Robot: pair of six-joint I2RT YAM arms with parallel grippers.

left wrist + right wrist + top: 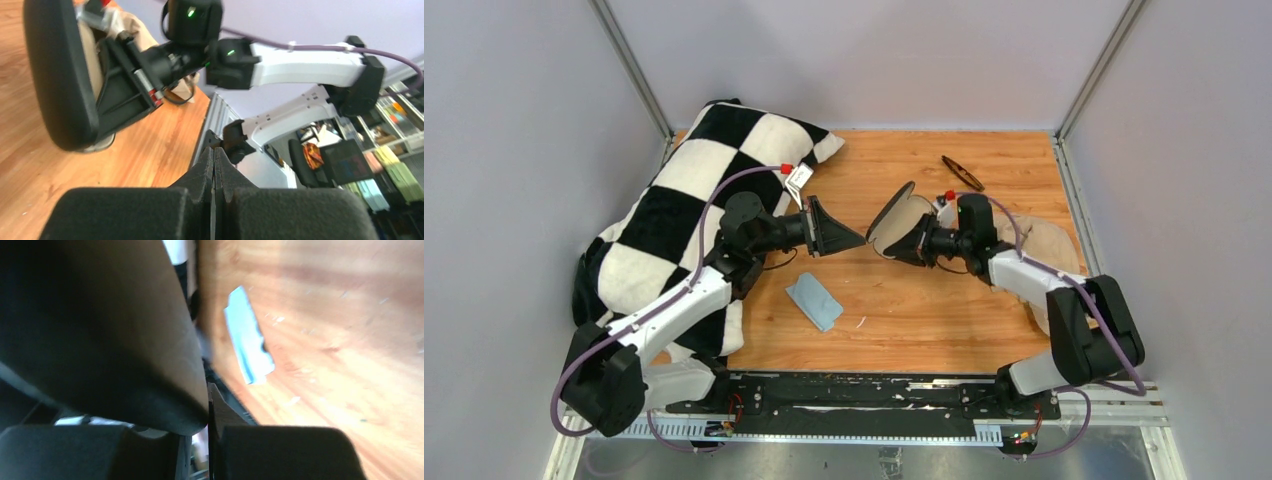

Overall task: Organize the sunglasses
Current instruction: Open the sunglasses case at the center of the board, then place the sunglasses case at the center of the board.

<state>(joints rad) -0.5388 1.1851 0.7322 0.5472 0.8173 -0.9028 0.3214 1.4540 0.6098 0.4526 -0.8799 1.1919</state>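
Observation:
The sunglasses (962,172) lie folded on the wooden table at the back, right of centre, away from both grippers. My right gripper (911,242) is shut on the edge of the black hard case (892,222) and holds it open above the table, its beige lining facing left. In the right wrist view the case (100,330) fills the left side, pinched at the fingertips (220,412). My left gripper (856,240) is shut and empty, its tip just left of the case. In the left wrist view its shut fingers (205,170) point toward the case (60,75).
A light blue cloth (814,300) lies on the table in front of the grippers and shows in the right wrist view (247,342). A black-and-white checkered cushion (694,200) covers the left side. A beige cloth (1039,240) lies under the right arm.

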